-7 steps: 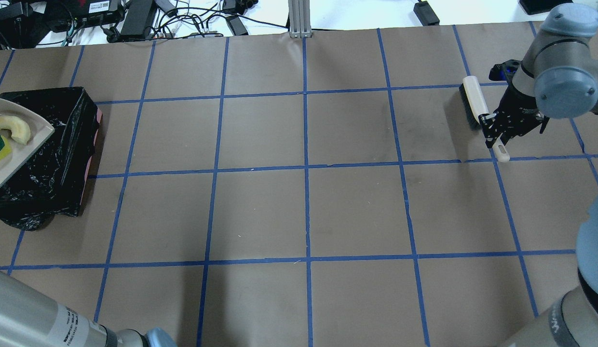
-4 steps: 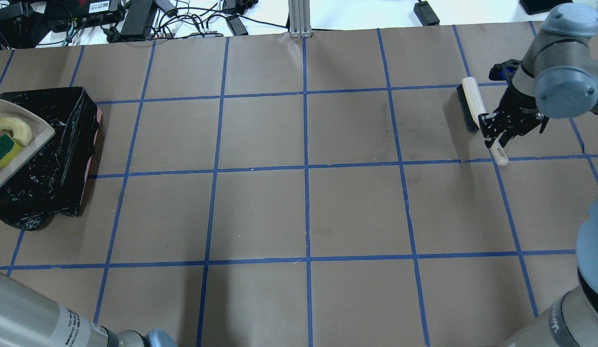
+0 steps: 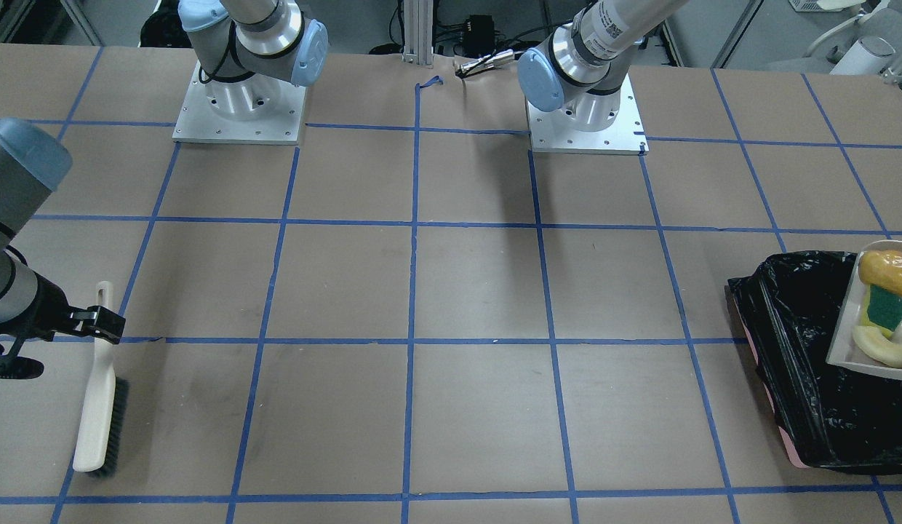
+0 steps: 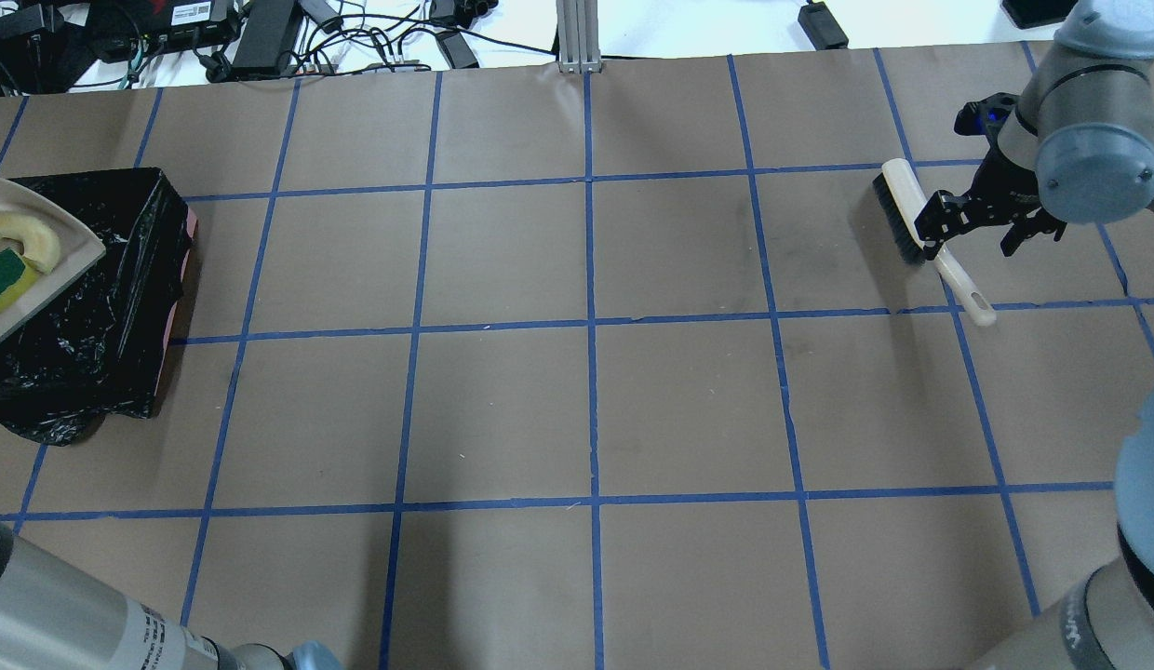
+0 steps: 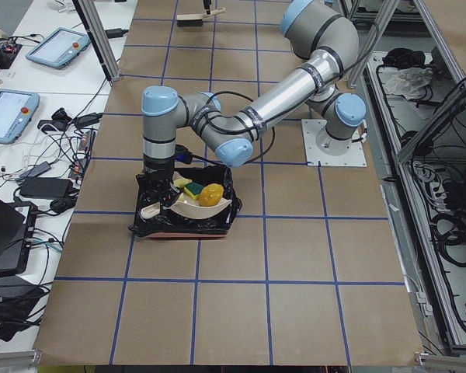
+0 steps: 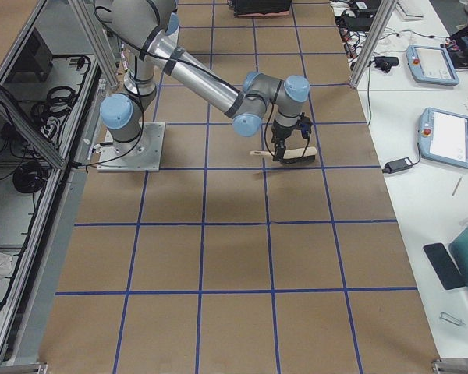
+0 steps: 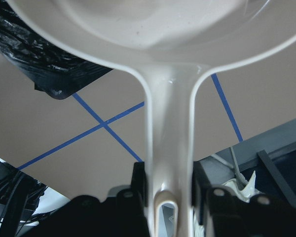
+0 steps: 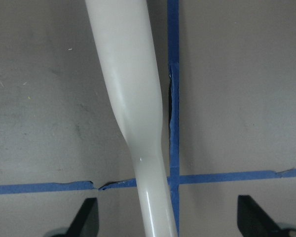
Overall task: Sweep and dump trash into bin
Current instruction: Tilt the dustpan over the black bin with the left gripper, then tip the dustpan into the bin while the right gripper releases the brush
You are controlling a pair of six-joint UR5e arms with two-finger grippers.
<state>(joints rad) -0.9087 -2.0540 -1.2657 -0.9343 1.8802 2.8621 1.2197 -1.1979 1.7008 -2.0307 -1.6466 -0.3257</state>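
My left gripper (image 7: pixel 167 195) is shut on the handle of the beige dustpan (image 4: pixel 51 274), which it holds tilted above the black-lined bin (image 4: pixel 102 307) at the table's left end. In the pan lie the green-topped sponge (image 3: pixel 887 307), the pale melon slice (image 3: pixel 884 346) and the orange-yellow lump (image 3: pixel 887 268). My right gripper (image 4: pixel 982 228) is open, its jaws wide apart on either side of the handle of the white brush (image 4: pixel 912 209), which rests on the table at the far right. The brush handle (image 8: pixel 133 98) touches neither finger in the right wrist view.
Blue tape lines grid the brown paper table (image 4: pixel 586 409). Cables and power bricks (image 4: pixel 261 37) lie beyond the far edge. The two arm bases (image 3: pixel 236 109) stand at the robot's side. The bin shows a pink edge (image 3: pixel 778 429) at its base.
My right gripper has opened and let go of the brush, which has turned slightly and lies on the table. The dustpan has shifted a little over the bin and the trash has slid within it.
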